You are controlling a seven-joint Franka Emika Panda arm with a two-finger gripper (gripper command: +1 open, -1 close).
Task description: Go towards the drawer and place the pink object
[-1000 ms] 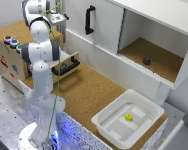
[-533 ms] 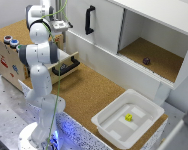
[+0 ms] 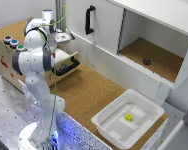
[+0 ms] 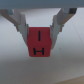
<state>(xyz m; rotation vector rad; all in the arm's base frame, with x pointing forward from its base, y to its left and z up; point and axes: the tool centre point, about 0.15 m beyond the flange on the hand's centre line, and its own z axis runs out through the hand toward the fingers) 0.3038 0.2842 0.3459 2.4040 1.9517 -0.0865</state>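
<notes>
In the wrist view a pink cube [image 4: 40, 43] with the dark letters I and H on its face sits between my two fingers [image 4: 22, 27], so my gripper [image 4: 40, 39] is shut on it. The exterior view shows the gripper [image 3: 65, 36] held high at the exterior view's left, above and slightly behind the drawer [image 3: 74, 56]. This drawer has a pale front and a black bar handle [image 3: 69, 65] and stands pulled out of the light wooden cabinet. My arm hides much of the drawer's inside, and the cube is too small to make out in the exterior view.
A white plastic tub [image 3: 110, 131] holding a small yellow object [image 3: 128, 117] stands at the front right. A tall white door with a vertical black handle [image 3: 89, 20] is behind. An open compartment holds a dark purple object [image 3: 146, 61]. Coloured round knobs [image 3: 11, 42] sit on the cabinet.
My arm's upper links and gripper have shifted a little toward the exterior view's right and downward, closer to the drawer. The pink cube stays held.
</notes>
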